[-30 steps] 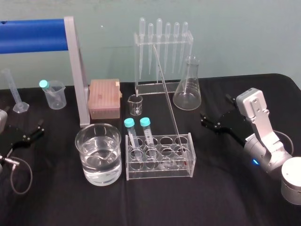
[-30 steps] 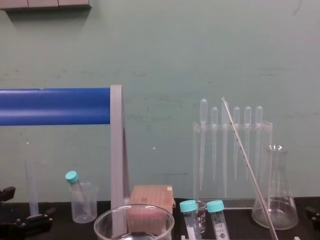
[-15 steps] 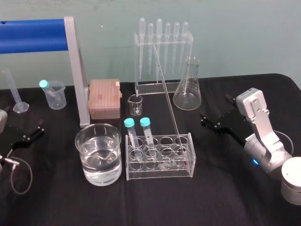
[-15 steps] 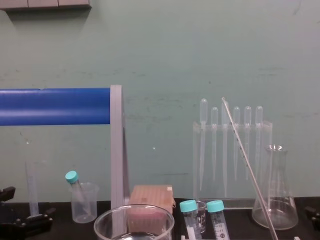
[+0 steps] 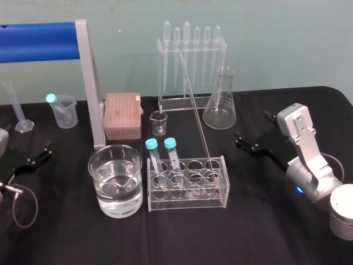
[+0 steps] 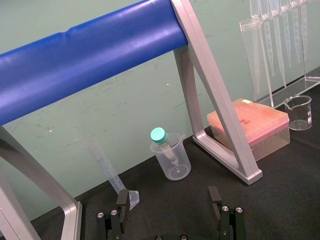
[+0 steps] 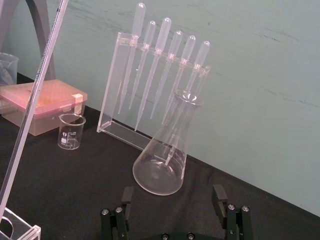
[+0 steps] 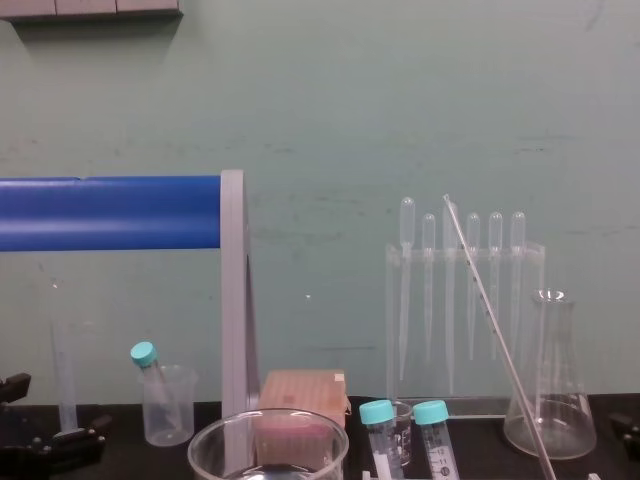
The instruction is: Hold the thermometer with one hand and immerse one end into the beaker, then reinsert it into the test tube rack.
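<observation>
Draping the table (image 5: 265, 232) is a black cloth, everything sits on it; blue bar on a grey frame (image 5: 38, 41) spans the rear left; right gripper (image 5: 242, 142) at far right on a silver-white wrist with a small blue light, low over the cloth, pointing left toward the rack, well apart from it, fingers spread wide with nothing between them, same in the right wrist view (image 7: 173, 195); left gripper (image 5: 39, 153) at the far left edge, low, black fingers also spread and empty, seen again in the left wrist view (image 6: 167, 197); clear pipette stand (image 5: 190, 61) at rear centre with six bulb-topped pipettes hanging; beaker (image 5: 135, 187) front centre-left, part full of clear liquid, just beside the rack's left end; test tube rack (image 5: 187, 201) clear, front centre, two teal-capped tubes (image 5: 151, 144) in its left holes; conical flask (image 5: 219, 105) right of the stand, printed scale too small to read; pink box (image 5: 121, 115) by the frame foot; thermometer (image 5: 197, 116) stands in a hole at the rack's right end, long axis steep but tilted, top leaning toward the robot's left and rearward in front of the pipettes, lower end down in the rack, dark scale marks visible in the chest view (image 8: 490, 310), not readable; small glass beaker (image 5: 159, 122) in front of the stand, print unreadable.
</observation>
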